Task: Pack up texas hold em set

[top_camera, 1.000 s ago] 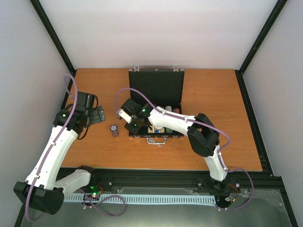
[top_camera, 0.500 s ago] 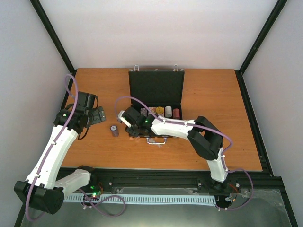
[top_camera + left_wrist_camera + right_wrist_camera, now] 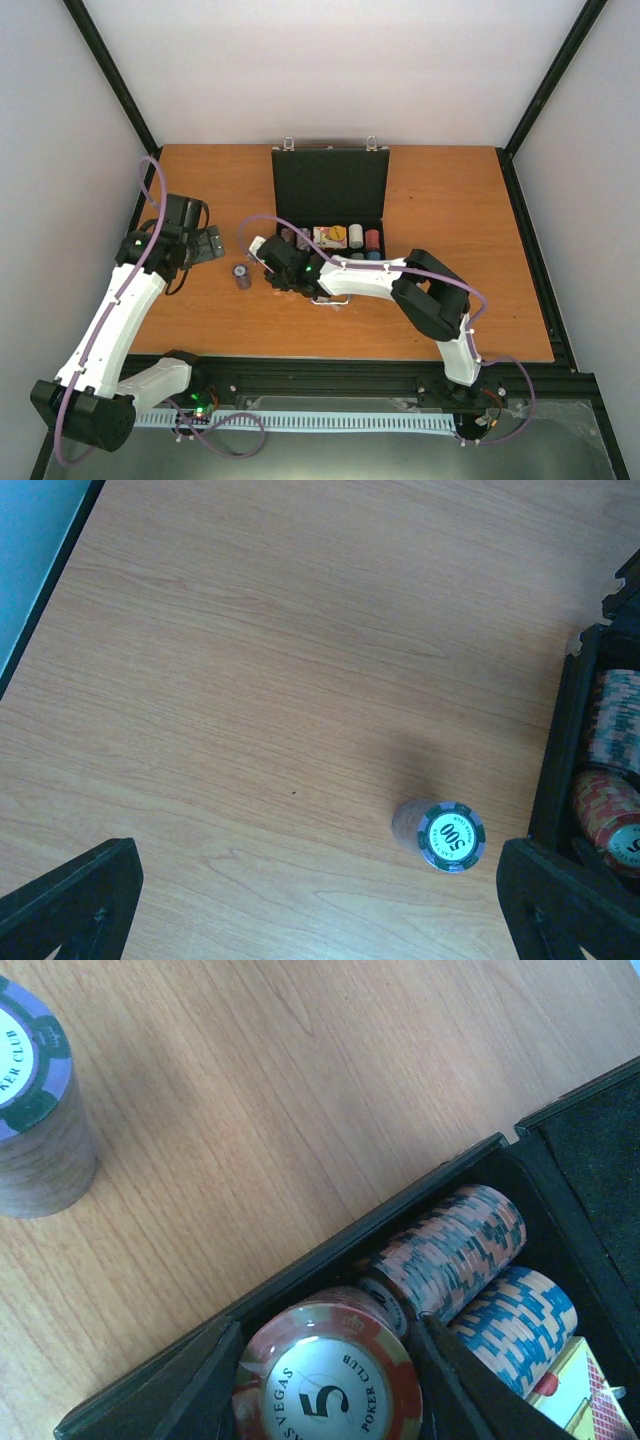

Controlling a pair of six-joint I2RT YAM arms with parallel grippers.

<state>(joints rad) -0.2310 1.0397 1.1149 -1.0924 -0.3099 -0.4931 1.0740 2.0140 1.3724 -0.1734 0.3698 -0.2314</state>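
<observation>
Well, from above: open case (image 3: pixel 330 190) on the tabletop (image 3: pixel 460 250), right pincer (image 3: pixel 280 270) at its near-left corner. Left wrist: left pincer (image 3: pixel 318 885) spread wide, purple chip stack (image 3: pixel 452 837) loose beside the case. Right wrist: red chip stack (image 3: pixel 325 1390) pinched over its slot; I'd lower it straight, then release.

Black case (image 3: pixel 330 190) lying open on wooden table (image 3: pixel 450 200), right gripper (image 3: pixel 273 263) hovering at its near-left corner, lone chip stack (image 3: pixel 241 276) standing just left
</observation>
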